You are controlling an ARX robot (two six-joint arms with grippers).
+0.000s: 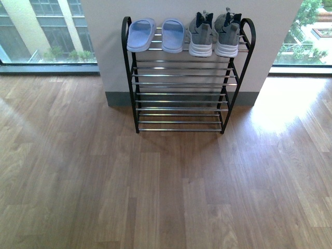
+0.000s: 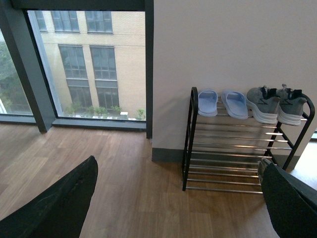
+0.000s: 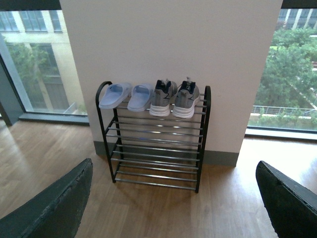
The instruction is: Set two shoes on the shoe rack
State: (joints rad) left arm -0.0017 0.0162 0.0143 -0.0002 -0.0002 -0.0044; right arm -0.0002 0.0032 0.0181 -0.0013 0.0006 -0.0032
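Both grippers have broad, matte black fingers (image 3: 54, 208) with rounded tips.

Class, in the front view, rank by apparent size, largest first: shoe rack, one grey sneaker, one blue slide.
1. Shoe rack, clearly largest.
2. Grey sneaker and blue slide: too alike to rank; both sit side by side on the top tier.

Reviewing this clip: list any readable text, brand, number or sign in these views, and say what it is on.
None can be read.
Grey sneakers: no logo or lettering legible; any marks are too small and blurred.
Pale blue slides: straps look plain, no text visible.
Shoe rack: bare rods and black frame, no label visible.
Wall, floor and the buildings outside the windows: no signs or numbers visible.
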